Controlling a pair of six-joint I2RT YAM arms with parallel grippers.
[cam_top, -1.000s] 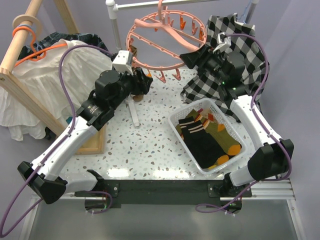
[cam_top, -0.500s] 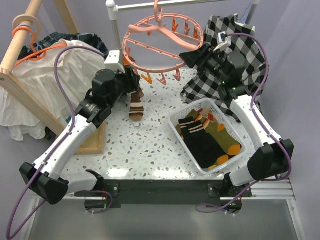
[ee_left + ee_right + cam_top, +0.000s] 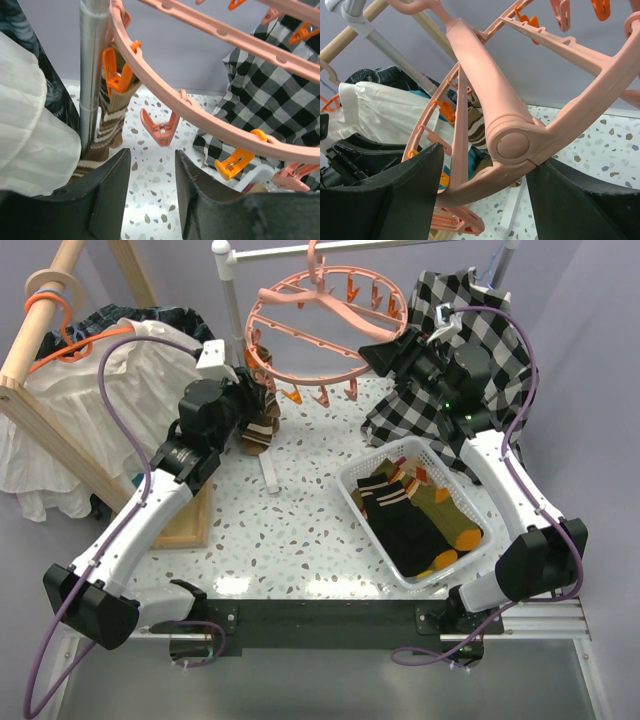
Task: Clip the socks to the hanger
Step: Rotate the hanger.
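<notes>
The salmon-pink ring hanger [image 3: 318, 380] hangs from the rail at the back. My right gripper [image 3: 385, 355] is part open on its right rim, at the round hinge [image 3: 514, 144] between the jaws [image 3: 487, 172]. A brown striped sock [image 3: 261, 428] hangs from an orange clip [image 3: 117, 75] on the ring's left rim [image 3: 210, 125]; it also shows in the left wrist view [image 3: 111, 120] and the right wrist view [image 3: 481, 127]. My left gripper [image 3: 252, 400] is open and empty [image 3: 152, 160] just beside that sock. More socks [image 3: 412, 520], black, olive and striped, lie in the white basket [image 3: 344, 478].
A black-and-white checked shirt [image 3: 485, 335] hangs behind the right arm. A white blouse [image 3: 100, 400] on an orange coat hanger [image 3: 55, 315] hangs from a wooden frame [image 3: 50, 435] at the left. A metal pole [image 3: 92, 60] stands close left of my left gripper.
The hanger kept about the same tilt. My left gripper moved to the ring's left rim, and the striped sock now hangs there from the clip, free of the fingers. The right gripper kept its hold.
</notes>
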